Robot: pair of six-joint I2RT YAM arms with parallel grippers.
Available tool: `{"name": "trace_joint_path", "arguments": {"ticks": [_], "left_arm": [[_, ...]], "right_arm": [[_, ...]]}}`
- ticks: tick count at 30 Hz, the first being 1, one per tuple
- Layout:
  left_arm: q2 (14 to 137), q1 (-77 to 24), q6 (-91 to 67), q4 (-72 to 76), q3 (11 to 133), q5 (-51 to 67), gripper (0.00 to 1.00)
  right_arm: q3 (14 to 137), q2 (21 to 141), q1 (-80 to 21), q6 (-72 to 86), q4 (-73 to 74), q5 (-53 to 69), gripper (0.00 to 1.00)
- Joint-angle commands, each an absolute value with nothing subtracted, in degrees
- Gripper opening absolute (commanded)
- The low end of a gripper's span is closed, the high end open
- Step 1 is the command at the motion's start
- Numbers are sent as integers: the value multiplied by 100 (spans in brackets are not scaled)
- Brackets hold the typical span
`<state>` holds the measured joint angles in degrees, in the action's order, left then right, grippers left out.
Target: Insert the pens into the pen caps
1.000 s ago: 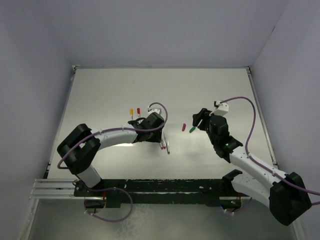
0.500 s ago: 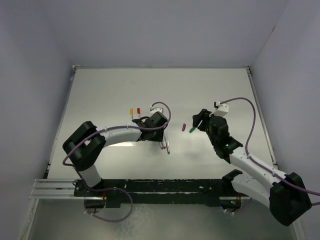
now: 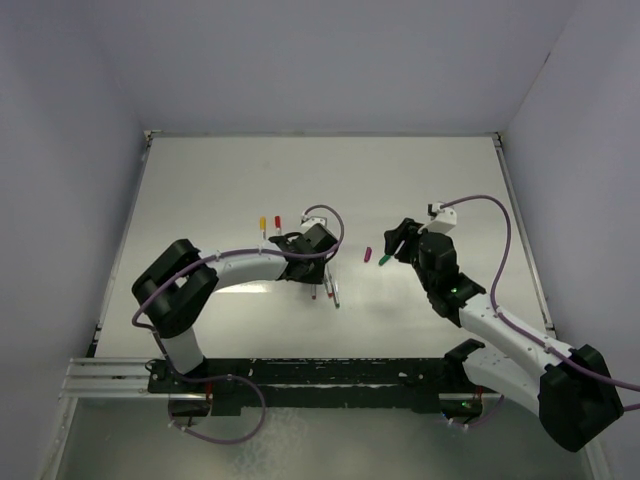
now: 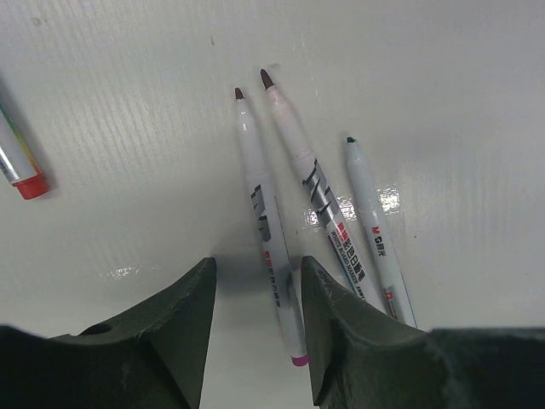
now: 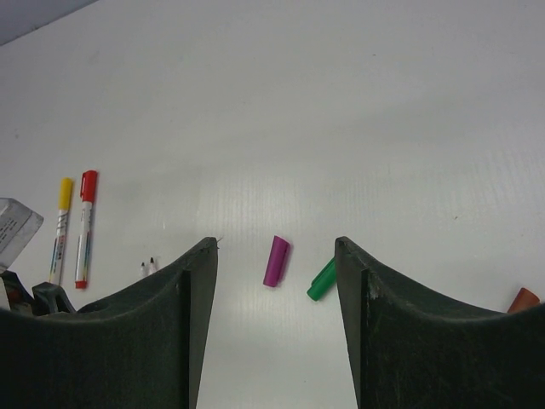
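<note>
**A:** Since a second ago, the left elbow has swung right. The left gripper [image 4: 257, 266] has stayed over the loose pens [image 4: 311, 179]. The right arm is unchanged.

**B:** Pen axes?

**A:** Three uncapped pens lie flat, side by side and fanning slightly. In the left wrist view their tips point away from the camera and their butts toward the fingers. They sit mid-table.

**B:** Left jaws?

**A:** Part-way open, astride the butt end of the leftmost pen. A gap shows on both sides, so nothing is gripped.

**B:** Right gripper [image 5: 274, 247]?

**A:** Spread wide and holding nothing. The purple cap [image 5: 277, 261] and green cap [image 5: 322, 279] lie on the table [image 5: 383, 128] just beyond the gap, near each other but apart.

**B:** What is hidden?

**A:** The butts of the other two pens run behind one finger. A red cap [image 5: 523, 300] peeks out from behind the right gripper's finger, mostly covered. The capped yellow pen [image 5: 61, 221] and capped red pen [image 5: 83, 226] lie parallel, caps away from the right wrist camera.

**B:** Room?

**A:** Pens and caps are well clear of the walls and table edges.
</note>
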<state>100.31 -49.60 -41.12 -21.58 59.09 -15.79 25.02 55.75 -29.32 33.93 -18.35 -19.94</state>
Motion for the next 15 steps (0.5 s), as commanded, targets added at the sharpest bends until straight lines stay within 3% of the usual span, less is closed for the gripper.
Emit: {"name": "trace_joint_path", "arguments": {"ticks": [1, 15], "left_arm": [[10088, -4991, -4022, -2273, 6116, -1660, 46], [10188, -4983, -3776, -3143, 6308, -1737, 39]], "right_arm": [[2506, 5502, -2922, 3511, -2096, -1956, 59], [2539, 5427, -2926, 3615, -2038, -1848, 59]]}}
